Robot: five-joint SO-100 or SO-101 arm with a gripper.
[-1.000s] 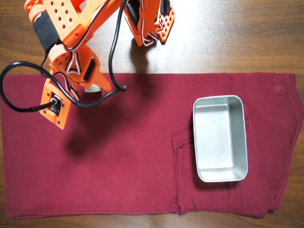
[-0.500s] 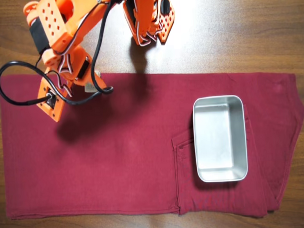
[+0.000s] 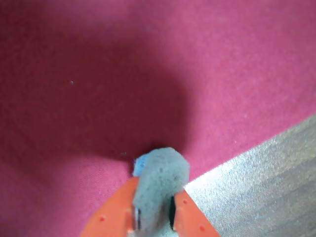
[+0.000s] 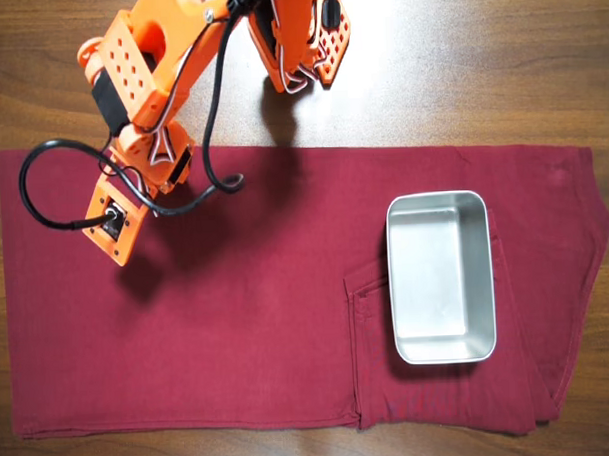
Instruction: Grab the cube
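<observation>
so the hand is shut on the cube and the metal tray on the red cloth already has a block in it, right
Not quite. The hand is shut on the cube, as the wrist view shows, and the metal tray does sit on the red cloth, but the overhead view shows the tray empty, with no block in it.

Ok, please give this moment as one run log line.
pincer: shut on cube | cube: lifted over red cloth | tray: empty, on cloth | arm: left side of overhead view

Wrist view close above red cloth (image 3: 98,74), overhead view looking straight down, sharing cloth.
</observation>
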